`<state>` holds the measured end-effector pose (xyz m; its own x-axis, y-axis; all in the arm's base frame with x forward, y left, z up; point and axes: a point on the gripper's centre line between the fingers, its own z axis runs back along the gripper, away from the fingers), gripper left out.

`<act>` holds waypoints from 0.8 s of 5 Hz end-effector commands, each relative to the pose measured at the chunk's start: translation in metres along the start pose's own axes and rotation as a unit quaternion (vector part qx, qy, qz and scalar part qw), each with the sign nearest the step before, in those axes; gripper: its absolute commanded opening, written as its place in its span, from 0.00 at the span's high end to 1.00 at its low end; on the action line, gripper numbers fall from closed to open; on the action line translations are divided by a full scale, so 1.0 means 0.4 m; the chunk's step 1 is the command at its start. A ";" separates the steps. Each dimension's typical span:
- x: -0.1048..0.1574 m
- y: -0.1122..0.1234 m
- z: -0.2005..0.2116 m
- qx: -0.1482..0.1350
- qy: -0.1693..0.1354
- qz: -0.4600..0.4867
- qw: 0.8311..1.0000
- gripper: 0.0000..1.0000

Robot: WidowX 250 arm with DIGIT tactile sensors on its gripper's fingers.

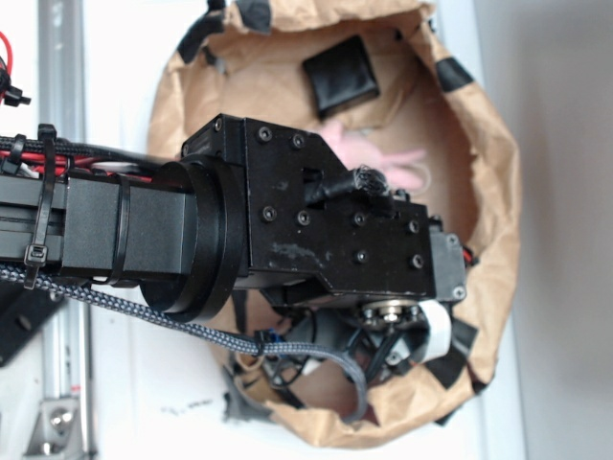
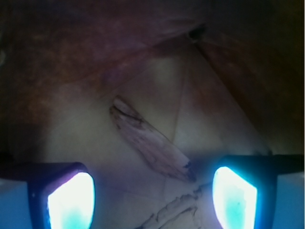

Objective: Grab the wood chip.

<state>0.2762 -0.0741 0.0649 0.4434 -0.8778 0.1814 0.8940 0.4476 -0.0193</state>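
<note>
Overhead view: robot arm [image 1: 268,230] reaches into a brown paper bag [image 1: 493,192], hiding the floor beneath it; a pink plush toy [image 1: 383,158] and black pad [image 1: 342,74] lie beyond. Wrist view: gripper [image 2: 152,193] hangs wide apart and empty, the wood chip [image 2: 150,140] lying diagonally on the paper just ahead, between the fingers [image 2: 71,200]. Closing too high could slide the flat chip away or pinch paper.

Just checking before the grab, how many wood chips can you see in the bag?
1 for sure: the wood chip lies diagonally on the paper between the open gripper fingers. A streaky mark nearer the camera might be another; the arm may hide more.
</note>
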 end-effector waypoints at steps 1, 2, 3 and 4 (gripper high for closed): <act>0.014 0.014 -0.056 0.009 -0.029 -0.040 0.999 0.00; 0.013 0.008 -0.103 0.013 -0.013 -0.047 0.999 0.00; 0.005 0.005 -0.110 0.036 -0.006 -0.026 0.999 0.61; -0.006 0.012 -0.106 0.043 -0.013 0.002 0.999 1.00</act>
<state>0.2889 -0.0721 0.0203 0.4622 -0.8657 0.1922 0.8781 0.4770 0.0368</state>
